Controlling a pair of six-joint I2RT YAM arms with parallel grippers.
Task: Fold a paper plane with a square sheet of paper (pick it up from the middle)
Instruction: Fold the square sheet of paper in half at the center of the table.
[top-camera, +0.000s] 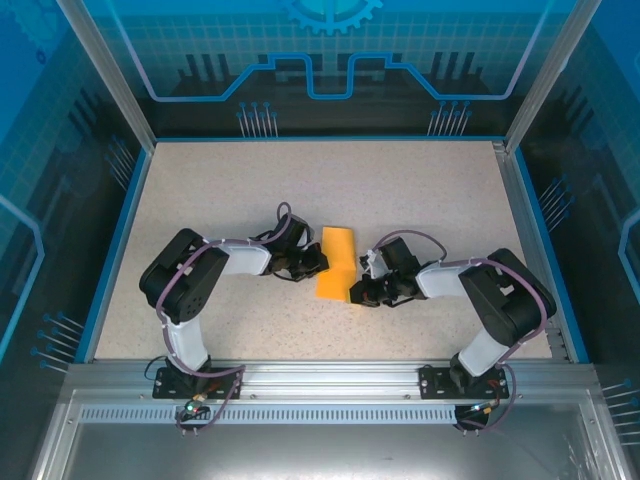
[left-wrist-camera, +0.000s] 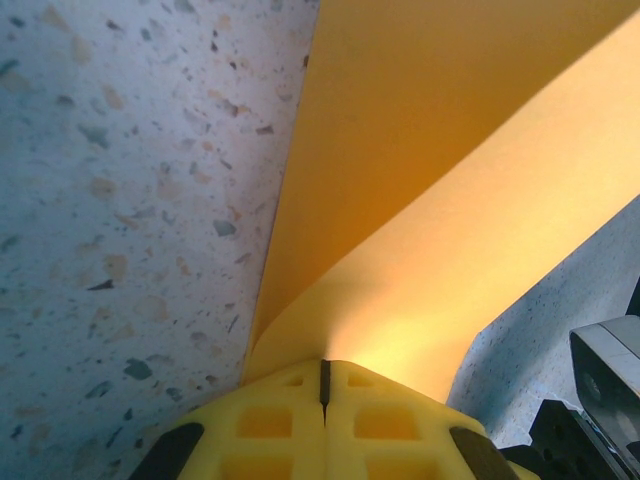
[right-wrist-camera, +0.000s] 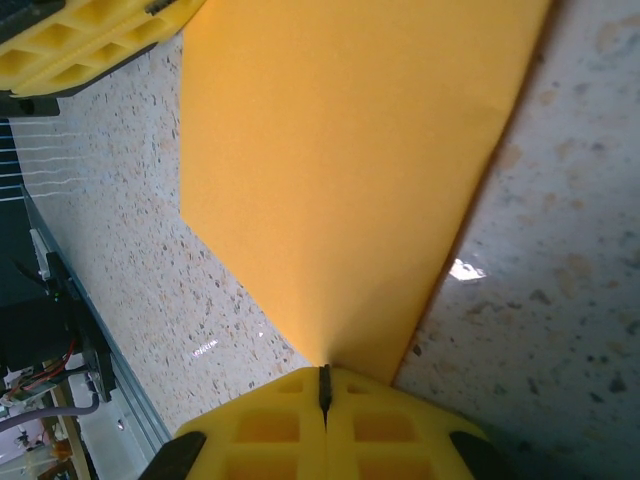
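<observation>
The orange sheet of paper (top-camera: 336, 262) lies folded into a narrow strip at the table's middle, between the two arms. My left gripper (top-camera: 318, 264) is shut on its left edge; in the left wrist view the paper (left-wrist-camera: 420, 200) curls up out of the closed yellow fingertips (left-wrist-camera: 280, 410), one layer lifting off another. My right gripper (top-camera: 356, 290) is shut on the near right corner; the right wrist view has the flat sheet (right-wrist-camera: 340, 180) running away from the closed jaws (right-wrist-camera: 323, 385). No finished paper plane shape is visible.
The speckled table (top-camera: 220, 190) is ringed by a blue rim and a metal frame with clear panels. The left gripper's yellow fingers (right-wrist-camera: 90, 40) appear at the top left of the right wrist view. An aluminium rail (top-camera: 330, 375) runs along the near edge.
</observation>
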